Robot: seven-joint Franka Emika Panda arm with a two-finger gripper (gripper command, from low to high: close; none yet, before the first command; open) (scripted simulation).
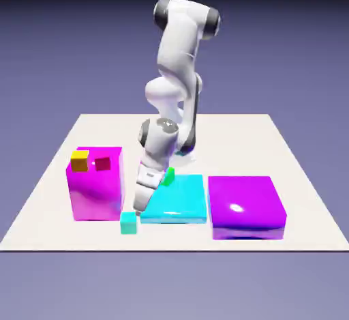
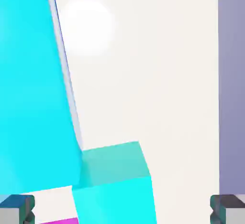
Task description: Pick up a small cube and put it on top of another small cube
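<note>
Arm low over the table (image 1: 286, 148) now, fingers (image 2: 17, 208) spread wide with nothing pinched. The teal cube (image 1: 128, 222) sits on the table just beside the flat cyan block (image 1: 178, 201), and it fills about half the gap between the fingers in the hand view. The green cube (image 1: 169, 175) rests on top of that cyan block.

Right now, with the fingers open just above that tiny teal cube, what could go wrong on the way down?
1. The tiny teal cube sits only a little left of centre between the fingers, so closing could nudge it slightly sideways before clamping it.
2. The wide flat cyan block lies right beside the cube; a descending finger might strike its edge.
3. The tiny bright green cube shows right next to the white arm in the exterior view, so lifting out carelessly might knock it.
</note>
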